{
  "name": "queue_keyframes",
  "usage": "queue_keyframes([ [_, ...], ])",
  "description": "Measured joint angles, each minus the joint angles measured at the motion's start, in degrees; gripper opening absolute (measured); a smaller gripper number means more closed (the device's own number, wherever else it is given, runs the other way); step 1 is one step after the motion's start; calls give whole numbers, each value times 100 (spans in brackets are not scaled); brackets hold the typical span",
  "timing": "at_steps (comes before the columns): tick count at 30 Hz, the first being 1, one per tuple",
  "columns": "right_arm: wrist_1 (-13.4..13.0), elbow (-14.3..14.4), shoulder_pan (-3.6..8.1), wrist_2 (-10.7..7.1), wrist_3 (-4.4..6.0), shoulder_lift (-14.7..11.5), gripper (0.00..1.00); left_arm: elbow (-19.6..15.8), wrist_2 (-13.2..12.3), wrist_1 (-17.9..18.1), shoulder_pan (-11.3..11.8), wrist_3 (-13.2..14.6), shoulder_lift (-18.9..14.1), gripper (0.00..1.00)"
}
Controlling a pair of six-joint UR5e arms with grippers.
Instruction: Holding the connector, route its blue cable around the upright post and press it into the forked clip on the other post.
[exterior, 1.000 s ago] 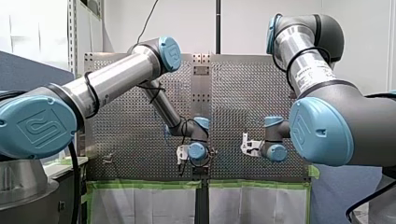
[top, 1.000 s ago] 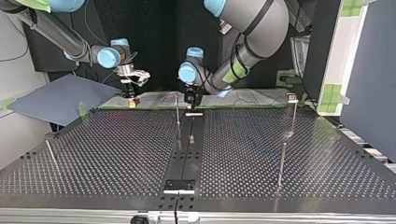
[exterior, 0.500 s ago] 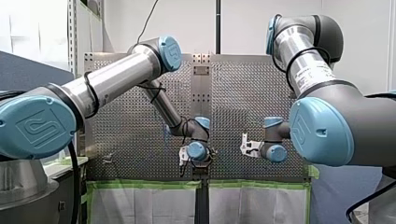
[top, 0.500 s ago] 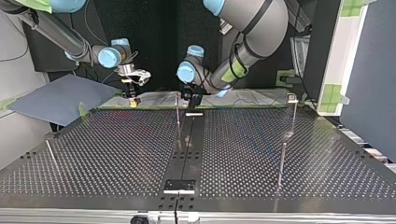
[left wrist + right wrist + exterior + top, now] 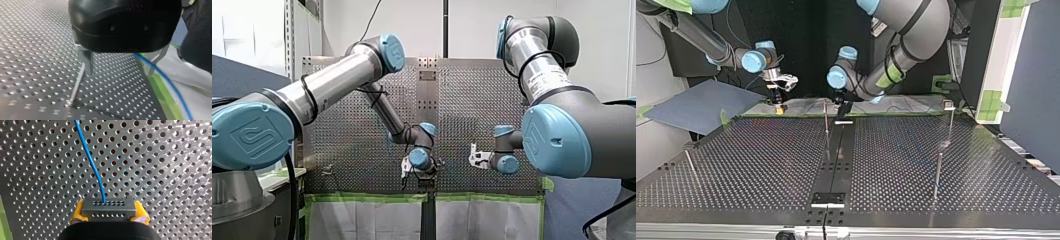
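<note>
A grey connector [image 5: 108, 207] sits between the yellow pads of my right gripper [image 5: 109, 214], which is shut on it. Its blue cable [image 5: 91, 157] leads away over the perforated plate. In the top view my right gripper [image 5: 779, 106] hangs at the table's far edge, to the left. My left gripper [image 5: 842, 109] is beside a thin upright post [image 5: 826, 117] near the middle. In the left wrist view my left gripper [image 5: 120, 73] is open, its metal fingers [image 5: 88, 62] wide apart. The blue cable [image 5: 160, 75] passes close by one finger, unclamped. A post with a small clip head [image 5: 949, 105] stands at the right.
More thin posts stand on the perforated table [image 5: 761, 165], at the top view's near right [image 5: 937, 175] and near left [image 5: 690, 165]. A black strip with two small plates [image 5: 827, 199] runs down the middle. A blue board [image 5: 701, 102] lies off the far left corner.
My left arm's wrist has risen a little and turned near the middle post, and its fingers now stand wide apart. My right arm has stayed put with the connector.
</note>
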State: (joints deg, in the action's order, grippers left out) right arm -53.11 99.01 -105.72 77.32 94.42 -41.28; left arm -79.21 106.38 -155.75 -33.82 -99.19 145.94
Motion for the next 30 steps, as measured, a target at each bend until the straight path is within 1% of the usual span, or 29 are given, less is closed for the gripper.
queue_keyframes([
  [4, 7, -2, -4, -18, 5, 0, 0, -239, -203, 222, 10, -218, -176, 100],
  [6, 15, -4, -5, -21, 9, 1, 0, -351, -288, 337, 3, -276, -206, 100],
  [10, 32, -8, -6, -23, 18, 1, 0, -524, -499, 571, -25, -302, -227, 100],
  [13, 34, -13, -6, -22, 20, 1, 0, -557, -564, 589, -52, -263, -228, 100],
  [19, 36, -16, -6, -22, 32, 4, 0, -566, -591, 460, -86, -118, -229, 100],
  [25, 36, -17, -7, -22, 42, 7, 0, -568, -567, 448, -124, -89, -229, 100],
  [30, 36, -17, -12, -23, 44, 9, 0, -568, -476, 472, -160, -84, -230, 100],
])
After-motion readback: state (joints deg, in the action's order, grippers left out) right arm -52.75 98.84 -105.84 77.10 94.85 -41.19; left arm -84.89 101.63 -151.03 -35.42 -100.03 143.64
